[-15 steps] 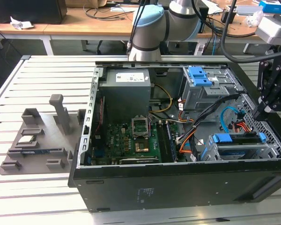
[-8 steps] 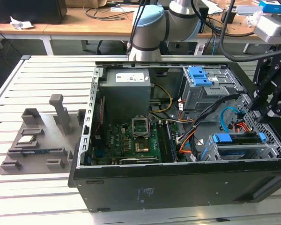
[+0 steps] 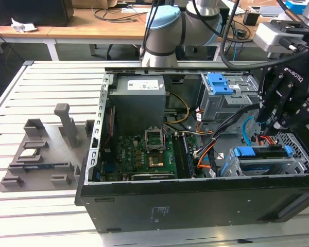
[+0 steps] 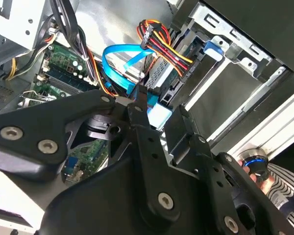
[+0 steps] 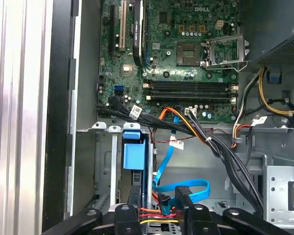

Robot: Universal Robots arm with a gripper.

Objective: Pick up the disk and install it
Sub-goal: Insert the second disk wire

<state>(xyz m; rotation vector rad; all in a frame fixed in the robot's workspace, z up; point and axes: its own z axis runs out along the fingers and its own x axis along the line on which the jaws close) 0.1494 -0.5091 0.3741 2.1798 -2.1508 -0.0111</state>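
I take the board (image 3: pixel 152 152) as my landmark. The disk (image 3: pixel 262 153) sits on edge in the metal cage (image 3: pixel 298 154) just beside the board, on the exterior view's right of it, at the near corner of the case (image 3: pixel 195 206). Its blue carrier faces up, and its long axis runs along the case's near wall, pointing back at the board. My gripper (image 3: pixel 270 122) hangs over that cage, farther from the board than the orange and blue cables (image 3: pixel 208 149). The disk lies straight below the fingertips and a little nearer the case wall. In the first wrist view the carrier's blue tab (image 5: pixel 134 155) lines up with one finger rather than the gap of the gripper (image 5: pixel 157 208). In both wrist views the fingers (image 4: pixel 143 100) stand apart and grasp nothing, and cables cross the gap between them. By my read the disk is already seated, or very nearly so.
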